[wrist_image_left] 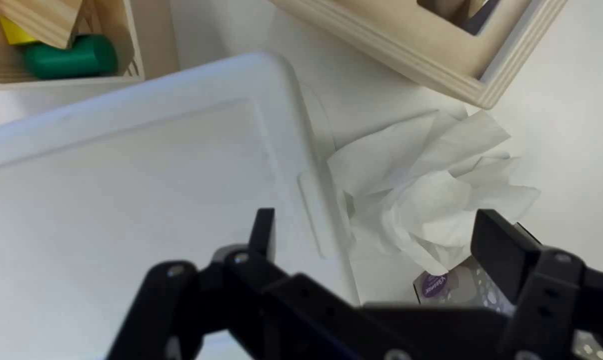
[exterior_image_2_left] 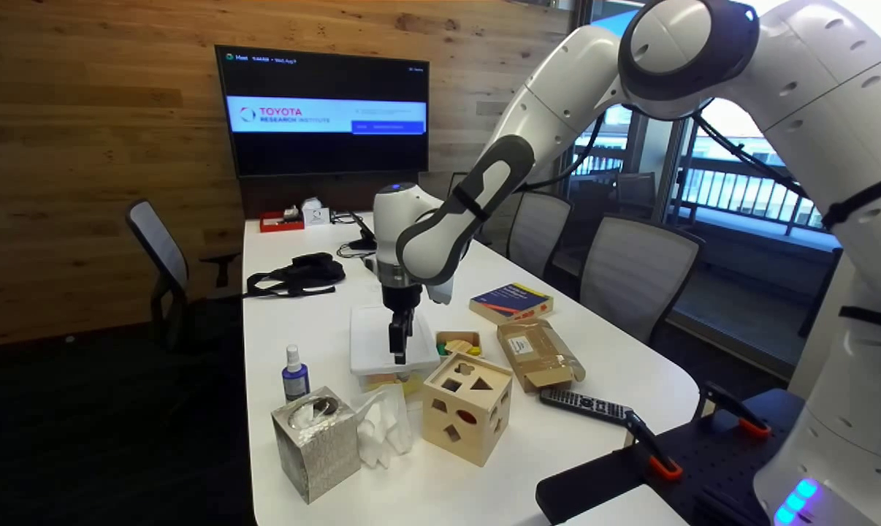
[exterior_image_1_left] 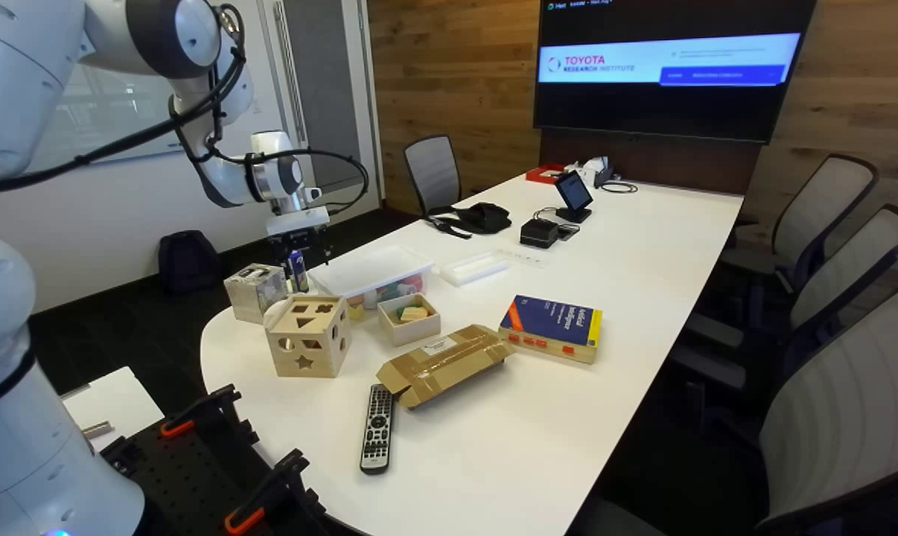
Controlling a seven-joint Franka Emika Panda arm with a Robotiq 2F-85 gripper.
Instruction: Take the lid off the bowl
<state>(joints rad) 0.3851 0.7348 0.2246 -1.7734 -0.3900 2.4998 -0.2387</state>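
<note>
The lid is a flat, whitish-translucent cover point(exterior_image_1_left: 371, 269), seen in both exterior views point(exterior_image_2_left: 378, 345) and filling the left of the wrist view point(wrist_image_left: 156, 200). It sits on a clear, low plastic box point(exterior_image_1_left: 393, 290), the bowl, with coloured bits showing through its wall point(exterior_image_2_left: 393, 381). My gripper point(exterior_image_2_left: 400, 354) is above the lid's near end, pointing down. In the wrist view the gripper point(wrist_image_left: 375, 216) is open and empty. One finger is over the lid inside its edge, the other beyond it over the tissues. Contact is not visible.
A wooden cube with cut-out holes point(exterior_image_2_left: 466, 409), white tissues point(wrist_image_left: 431, 210) and a tissue box point(exterior_image_2_left: 316, 446) stand close to the lid's near end. A spray bottle point(exterior_image_2_left: 294, 376) is beside it. A small wooden tray of blocks point(exterior_image_1_left: 409, 320) and a cardboard package point(exterior_image_1_left: 445, 365) lie alongside.
</note>
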